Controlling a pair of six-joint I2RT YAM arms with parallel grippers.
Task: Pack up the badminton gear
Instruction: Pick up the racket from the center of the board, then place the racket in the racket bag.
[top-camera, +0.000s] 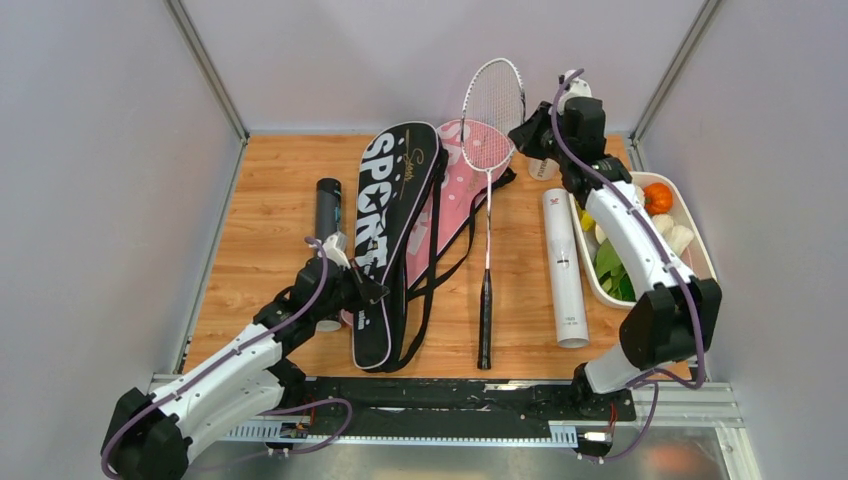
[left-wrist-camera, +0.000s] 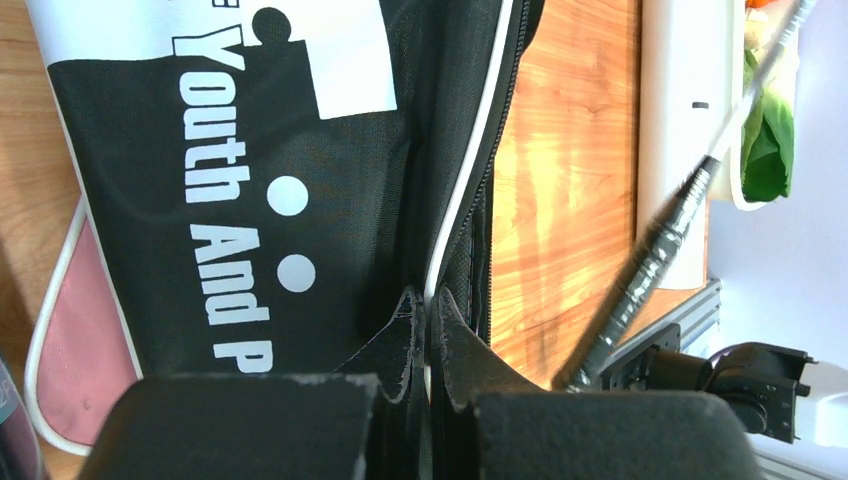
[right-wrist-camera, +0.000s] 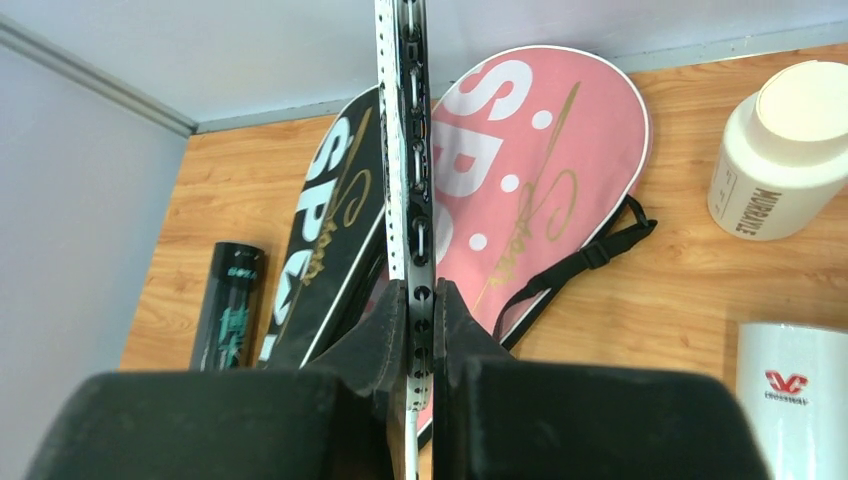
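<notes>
Looking from the overhead camera, you get only the rough placing: your left claw (top-camera: 366, 287) sits at the lower right edge of the black bag (top-camera: 395, 200), and the grip is hard to read there. The left wrist view settles it. The fingers are pressed together on the bag's white-piped edge, pinching the fabric. The right wrist view does the same for your right claw (right-wrist-camera: 421, 300) — its jaws stand nearly closed on the rim of the white racket (right-wrist-camera: 405, 120), seen edge-on.

The black bag lies lengthwise on the table (top-camera: 270, 230), "SPORT" in white letters along it. The pink bag (top-camera: 455, 190) lies just right of it, partly tucked beneath, with only its head end and right side showing. The racket is thin, white-framed and black at the grip. Its head is lifted at the far end and its handle slants down toward you; whether the butt touches the table you cannot tell.

A black tube (top-camera: 328, 205) lies left of the black bag. A white tube (top-camera: 565, 270) lies right of the racket. Beyond the white tube stands a small white bottle (right-wrist-camera: 780, 150), half hidden overhead by the right arm (top-camera: 630, 230). That arm reaches across the white tray (top-camera: 688, 203) of toy vegetables (top-camera: 657, 197) at the right edge.
</notes>
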